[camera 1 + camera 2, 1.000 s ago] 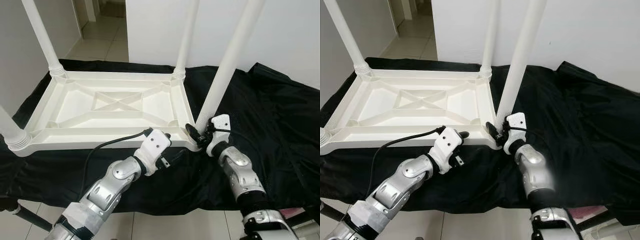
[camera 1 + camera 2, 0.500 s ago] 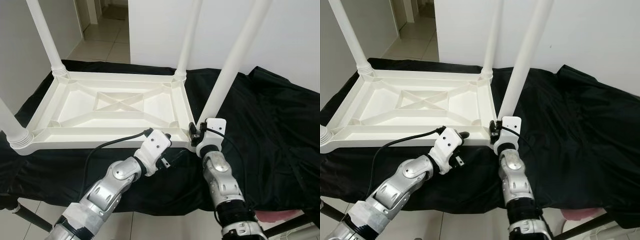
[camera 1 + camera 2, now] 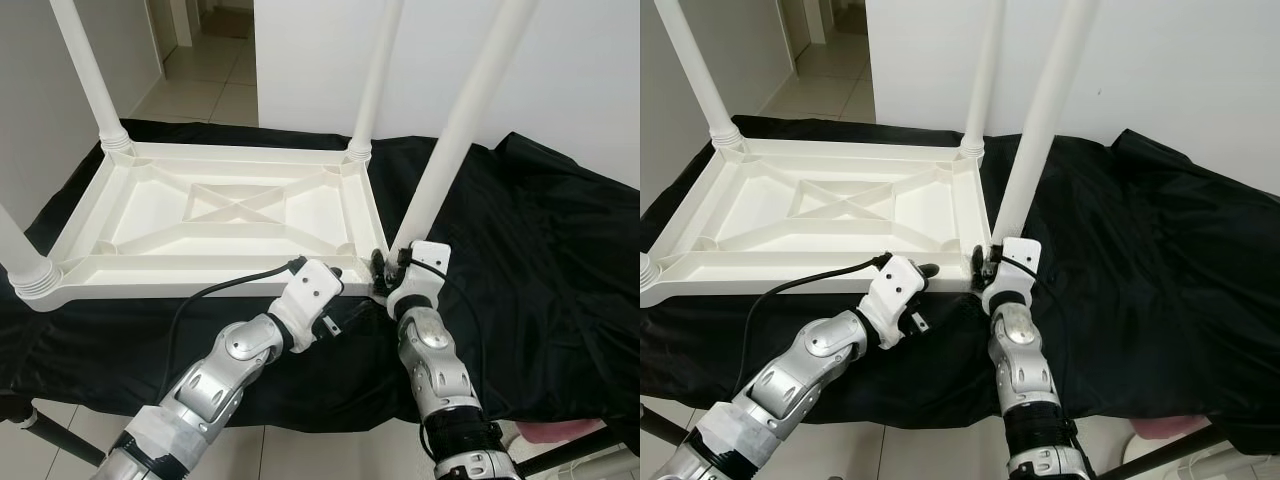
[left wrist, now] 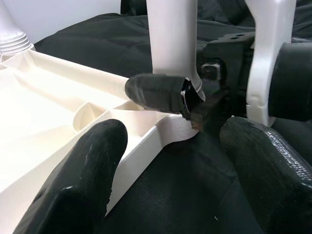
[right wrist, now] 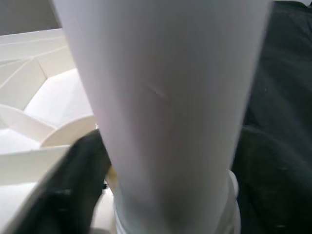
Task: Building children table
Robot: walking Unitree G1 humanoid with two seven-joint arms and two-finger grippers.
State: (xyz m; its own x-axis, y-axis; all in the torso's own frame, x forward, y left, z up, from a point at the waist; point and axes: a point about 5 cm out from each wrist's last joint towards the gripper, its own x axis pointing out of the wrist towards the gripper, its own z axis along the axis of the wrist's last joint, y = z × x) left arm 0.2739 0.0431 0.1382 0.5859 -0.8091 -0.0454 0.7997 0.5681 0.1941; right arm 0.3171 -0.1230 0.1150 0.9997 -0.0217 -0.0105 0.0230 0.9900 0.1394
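White plastic leg [image 3: 455,130] stood between the right gripper's open fingers at its base (final seating step, apparently); left gripper [image 4: 161,161] hovered unclenched beside the tabletop [image 3: 150,210]; next, twist home.

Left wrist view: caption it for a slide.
Open left gripper faces the upturned table corner where the right gripper is open around a leg.

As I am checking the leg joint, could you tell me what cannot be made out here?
- Right gripper: its wrist hides the fingers around the near right leg.
- Socket seating: right wrist view, the leg blocks it, blurred.
- Leg tops: cut off by the upper edge, eye views.
- Left gripper fingers are open beside the tabletop.
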